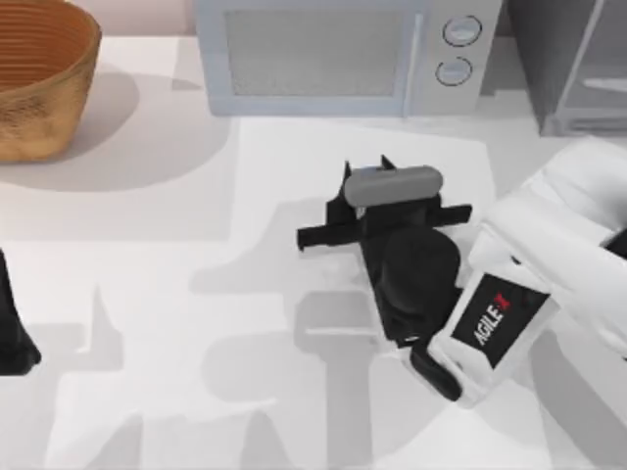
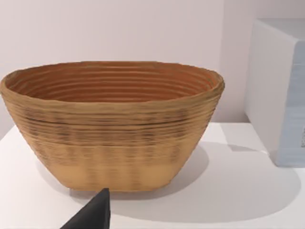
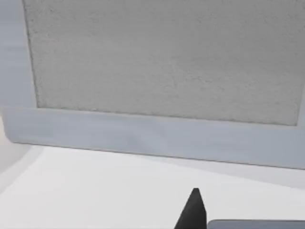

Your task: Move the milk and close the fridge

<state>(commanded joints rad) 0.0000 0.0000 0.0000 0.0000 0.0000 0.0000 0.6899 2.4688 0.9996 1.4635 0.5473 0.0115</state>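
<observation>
Top view puts the right gripper at the middle of the frame, just below the microwave along the upper edge; whether its jaws are released or clenched I cannot tell, and something bluish-grey shows between them. The fridge fills the upper right corner with its pale door swung out, so it looks not yet closed; the milk I cannot find from here. The left arm sits parked at the left edge, below the woven basket in the upper left. Likely risk: a hasty sweep right could clip the microwave's front or the open door. Bare tabletop lies open across the lower left and centre.
</observation>
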